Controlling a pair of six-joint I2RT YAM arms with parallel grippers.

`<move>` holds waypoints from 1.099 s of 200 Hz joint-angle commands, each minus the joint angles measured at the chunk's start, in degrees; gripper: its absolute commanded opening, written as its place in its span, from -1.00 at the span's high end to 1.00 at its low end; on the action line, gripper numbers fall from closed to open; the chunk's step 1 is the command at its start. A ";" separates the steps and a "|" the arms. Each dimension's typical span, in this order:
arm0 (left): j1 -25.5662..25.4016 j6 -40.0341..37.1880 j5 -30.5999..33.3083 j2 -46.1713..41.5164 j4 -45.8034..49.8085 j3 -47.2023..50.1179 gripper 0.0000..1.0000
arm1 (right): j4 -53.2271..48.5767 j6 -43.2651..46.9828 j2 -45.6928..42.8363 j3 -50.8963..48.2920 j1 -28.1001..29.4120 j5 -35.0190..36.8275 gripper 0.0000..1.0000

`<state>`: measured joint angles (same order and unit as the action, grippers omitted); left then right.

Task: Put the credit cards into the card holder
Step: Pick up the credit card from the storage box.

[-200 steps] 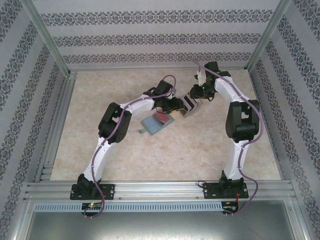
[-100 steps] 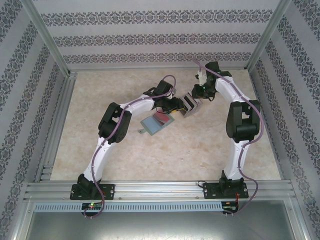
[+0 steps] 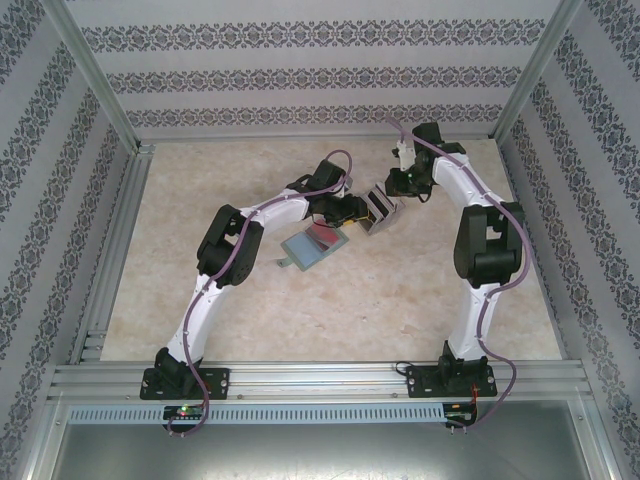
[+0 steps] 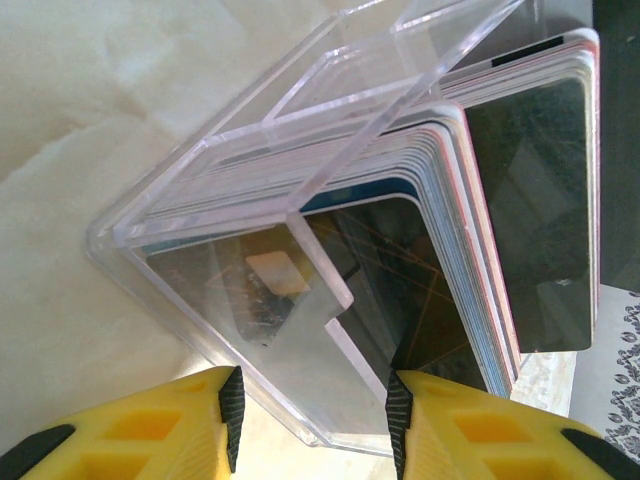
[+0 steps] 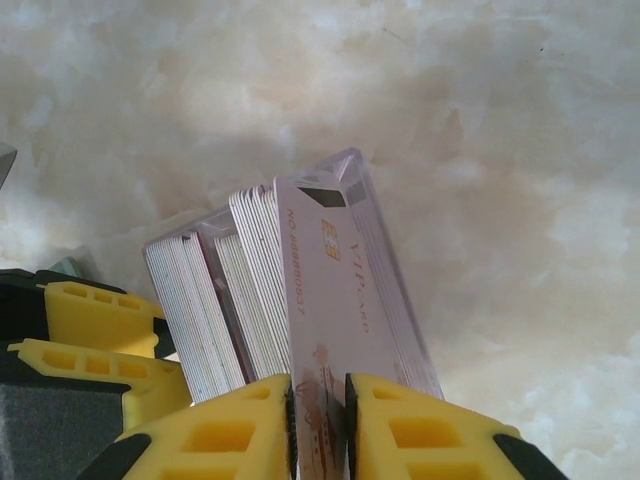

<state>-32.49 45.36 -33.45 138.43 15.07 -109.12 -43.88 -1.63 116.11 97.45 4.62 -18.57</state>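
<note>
The card holder lies open and flat on the table, grey inside with a reddish pocket. Just right of it, a clear plastic box packed with credit cards is tilted up. My left gripper is part open at the box's lower corner, a pad on each side. My right gripper is closing on the edge of one pale pink credit card, which has a chip and VIP lettering and still stands in the stack.
The left gripper's yellow fingers show beside the stack in the right wrist view. Both arms meet over the far middle of the marble-patterned table. Aluminium frame rails and patterned walls bound it.
My right gripper's jaws are closing onto the pale card in the stack. The left gripper, the box and the card holder have stayed where they were.
</note>
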 commanded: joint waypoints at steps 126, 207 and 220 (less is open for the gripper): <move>0.48 0.25 0.72 -6.52 -2.91 4.85 0.11 | 10.25 -4.03 -14.43 -9.89 -0.83 2.30 0.79; 0.84 -0.70 2.60 -18.23 -12.09 17.14 0.10 | 29.41 -15.24 -23.53 -24.12 -0.44 -15.10 0.76; 1.09 -1.20 3.12 -19.96 -11.85 18.60 0.10 | 34.10 -19.59 -22.81 -25.79 -0.29 -22.62 0.76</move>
<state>-32.36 45.45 -32.10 122.48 6.39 -92.88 -20.95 -13.04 93.49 74.61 3.62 -26.55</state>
